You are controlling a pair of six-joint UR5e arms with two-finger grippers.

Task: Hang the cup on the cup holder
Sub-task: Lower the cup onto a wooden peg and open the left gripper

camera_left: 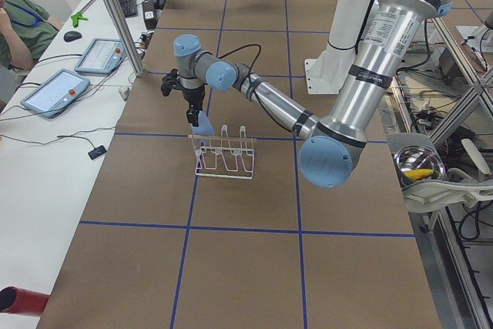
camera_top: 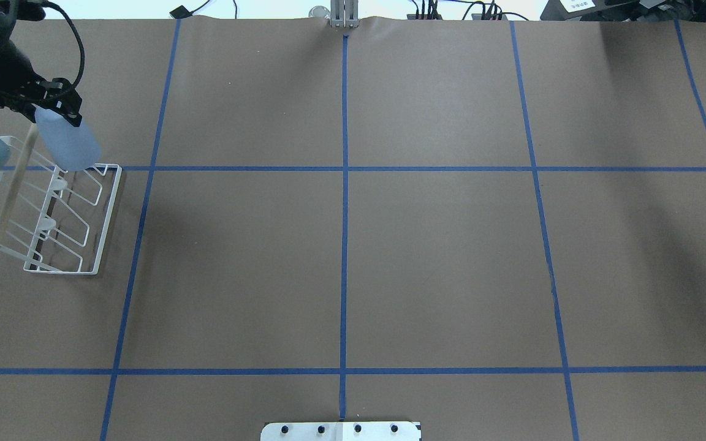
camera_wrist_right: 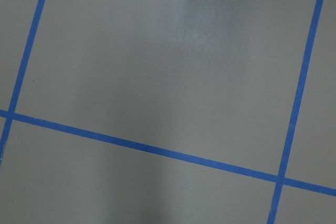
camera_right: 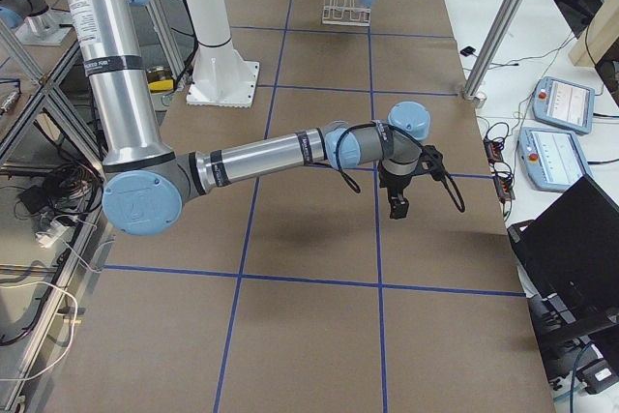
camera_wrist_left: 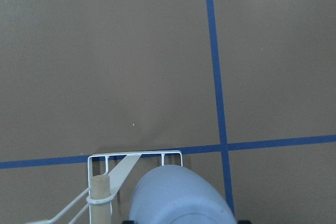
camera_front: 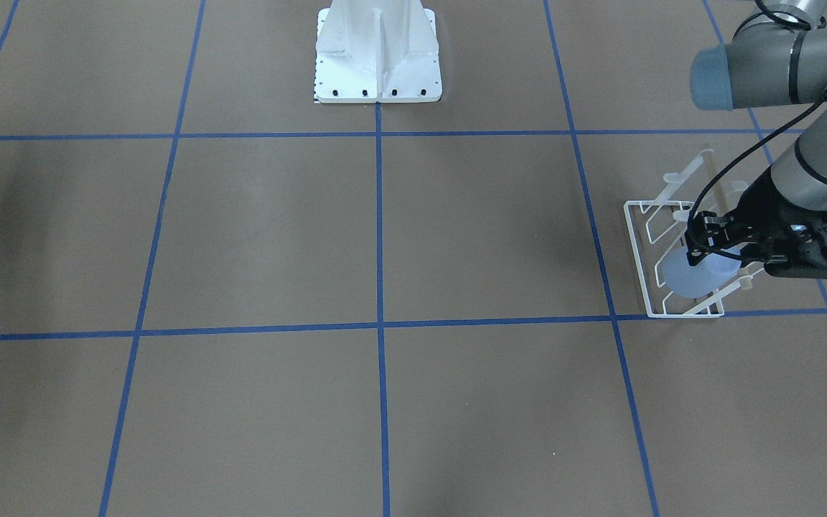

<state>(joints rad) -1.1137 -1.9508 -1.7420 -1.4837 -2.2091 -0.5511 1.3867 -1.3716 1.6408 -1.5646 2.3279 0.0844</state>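
Note:
My left gripper [camera_front: 698,241] is shut on the pale blue-grey cup [camera_front: 697,274] and holds it tilted over the end of the white wire cup holder [camera_front: 637,253] that lies farthest from the robot's base. The overhead view shows the gripper [camera_top: 54,112], the cup [camera_top: 70,146] and the cup holder [camera_top: 106,215] at the table's left edge. The left wrist view shows the cup [camera_wrist_left: 178,196] just above the rack's end frame [camera_wrist_left: 134,154], beside the wooden rod [camera_wrist_left: 98,191]. Whether the cup touches a prong I cannot tell. My right gripper [camera_right: 398,202] hovers over bare table far to the right; its jaws are unclear.
The white robot pedestal [camera_front: 377,54] stands at the table's middle on the robot's side. Blue tape lines [camera_top: 345,184] cross the brown table. Tablets [camera_left: 58,90] and cables lie on the side bench past the table's far edge.

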